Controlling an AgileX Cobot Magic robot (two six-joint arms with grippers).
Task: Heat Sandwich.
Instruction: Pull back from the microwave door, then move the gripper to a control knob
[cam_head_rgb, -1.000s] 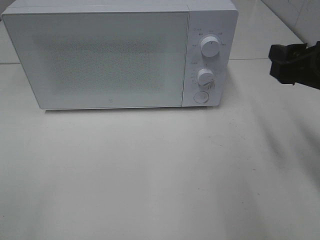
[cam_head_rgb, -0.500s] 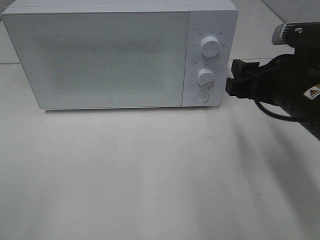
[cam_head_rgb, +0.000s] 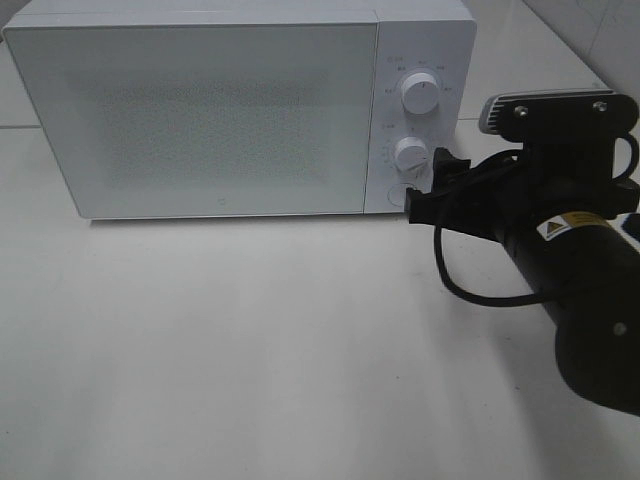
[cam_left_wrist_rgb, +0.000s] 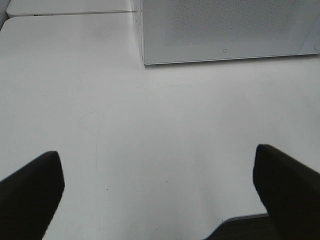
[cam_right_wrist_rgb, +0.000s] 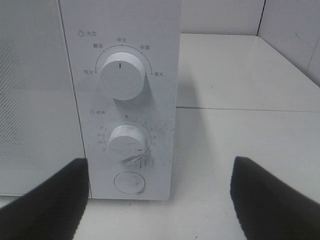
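Note:
The sandwich and its pink plate are out of view in every frame. A white microwave (cam_head_rgb: 200, 110) stands at the back of the table with its door shut. Its panel has an upper knob (cam_head_rgb: 421, 93), a lower knob (cam_head_rgb: 411, 153) and a round button (cam_right_wrist_rgb: 129, 182). My right gripper (cam_head_rgb: 426, 190) is open and empty, its fingertips just in front of the panel's lower right corner, near the button. In the right wrist view the open right gripper (cam_right_wrist_rgb: 160, 200) faces the lower knob (cam_right_wrist_rgb: 128, 142) and button. My left gripper (cam_left_wrist_rgb: 159, 200) is open and empty over bare table, well back from the microwave (cam_left_wrist_rgb: 225, 25).
The white table (cam_head_rgb: 250, 340) stretches in front of the microwave. A table seam runs behind at the right (cam_right_wrist_rgb: 240, 109). A tiled wall stands at the far right (cam_head_rgb: 600, 25). A black cable (cam_head_rgb: 470, 290) loops under the right arm.
My right arm has come in from the right edge and moved left toward the microwave's control panel. The microwave door has stayed shut.

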